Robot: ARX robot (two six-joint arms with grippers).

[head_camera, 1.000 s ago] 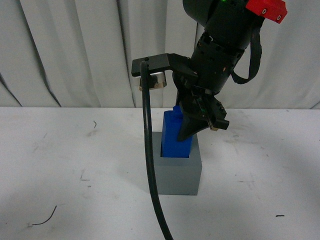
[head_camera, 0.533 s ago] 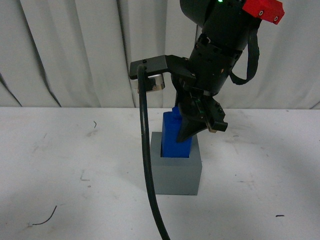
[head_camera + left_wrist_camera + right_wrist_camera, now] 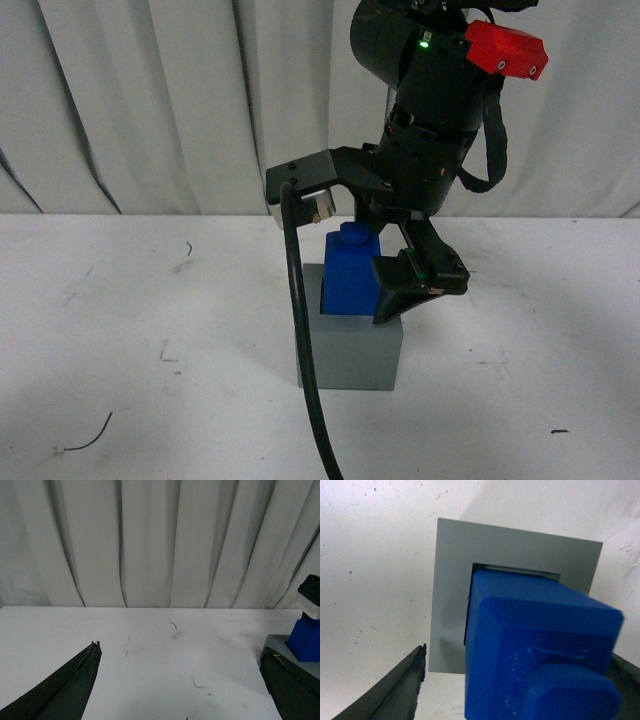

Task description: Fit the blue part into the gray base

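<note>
The blue part (image 3: 350, 270) stands upright in the recess of the gray base (image 3: 350, 352) at the middle of the table, with its knob on top. My right gripper (image 3: 392, 290) is open and hangs just over the base, its jaws spread on either side of the blue part without gripping it. In the right wrist view the blue part (image 3: 535, 640) fills the gap between the fingers (image 3: 395, 692), above the gray base (image 3: 451, 590). My left gripper (image 3: 182, 680) is open and empty, well above the table; the gray base (image 3: 278, 647) and the blue part (image 3: 306, 639) show beside one finger.
A thick black cable (image 3: 303, 370) hangs in front of the base's left side. The white table (image 3: 120, 330) has a few small dark marks. A grey curtain (image 3: 150, 100) closes the back.
My right gripper has opened and let go of the blue part, and the arm has stayed at about the same height. The blue part stays upright in the base.
</note>
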